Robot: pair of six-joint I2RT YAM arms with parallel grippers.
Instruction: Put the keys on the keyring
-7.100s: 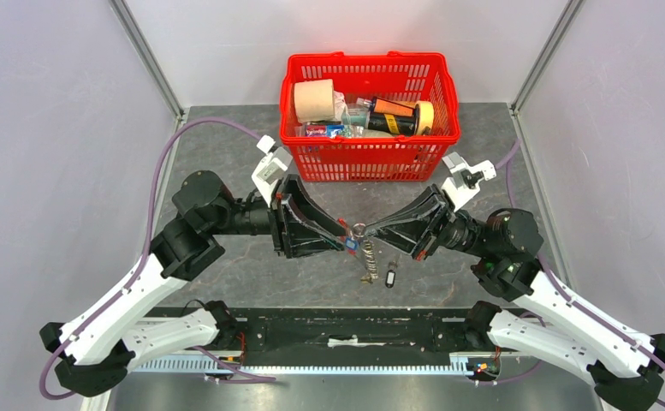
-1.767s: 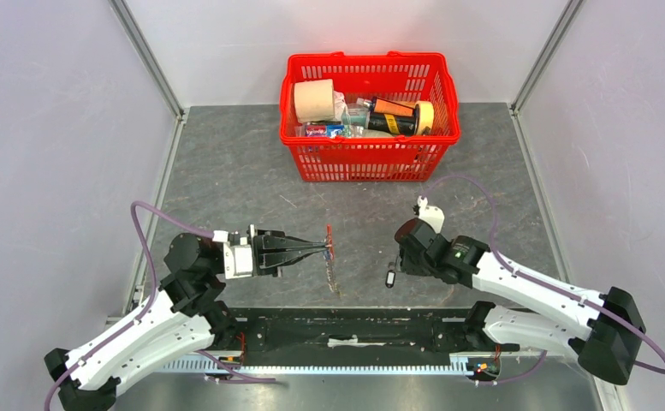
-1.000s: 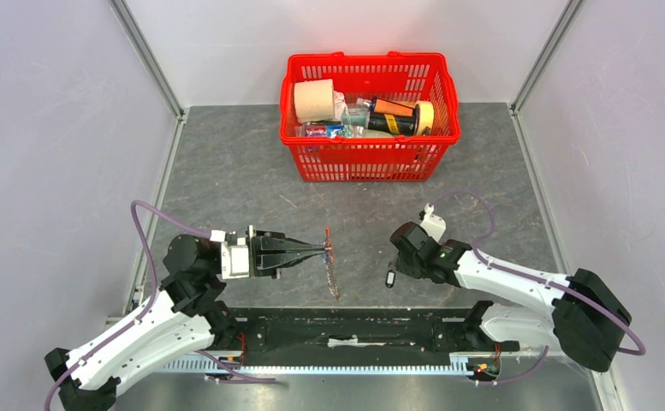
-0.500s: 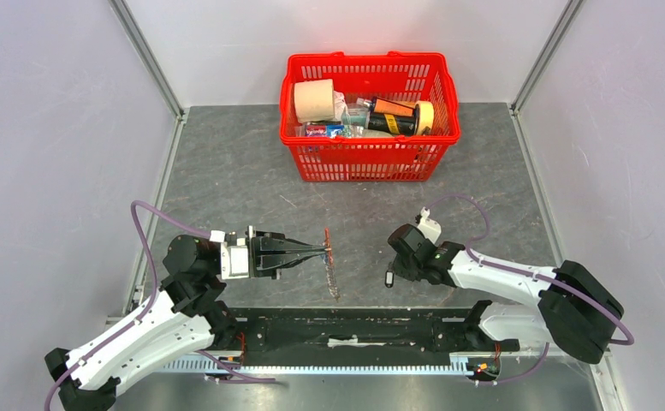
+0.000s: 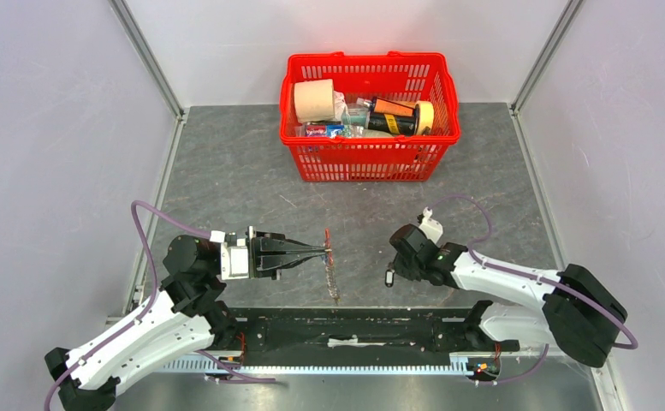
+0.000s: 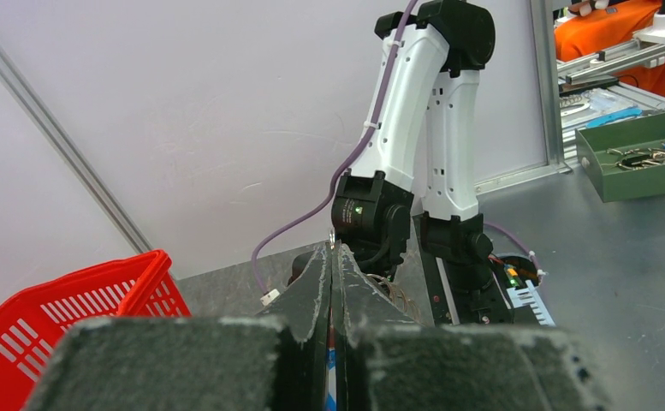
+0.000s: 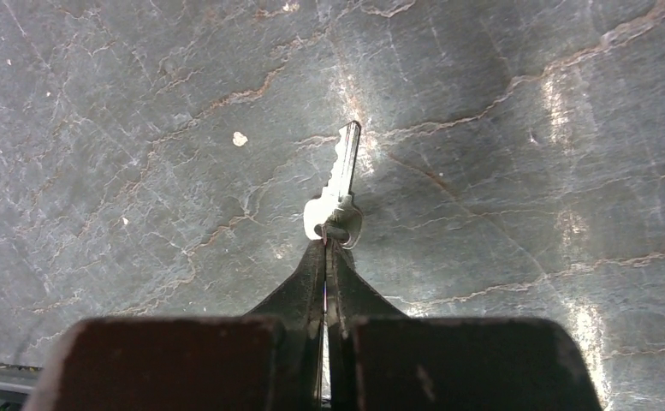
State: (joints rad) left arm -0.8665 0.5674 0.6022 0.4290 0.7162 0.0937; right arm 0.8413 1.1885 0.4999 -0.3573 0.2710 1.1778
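My left gripper (image 5: 323, 249) is shut on the keyring (image 5: 329, 241), pinching its red strap, and the silvery coiled cord (image 5: 334, 278) hangs down from it toward the table. In the left wrist view a red and blue strip (image 6: 335, 360) shows between the closed fingers, and a bit of silver ring (image 6: 332, 243) pokes out at the gripper (image 6: 332, 253) tips. A slim silver key (image 7: 341, 180) lies on the grey table with its blade pointing away. My right gripper (image 7: 325, 246) is shut on the key's head, beside its small ring (image 7: 352, 229). From above, this key (image 5: 389, 277) sits under my right gripper (image 5: 391, 271).
A red basket (image 5: 370, 163) (image 6: 72, 300) holding a paper roll, tape and bottles stands at the back centre. The black rail (image 5: 346, 330) carrying the arm bases runs along the near edge. Grey walls close in on both sides.
My right gripper has come down and closed onto the key's head, and its arm has shifted a lot. The left arm and the keyring have turned and shifted a little.
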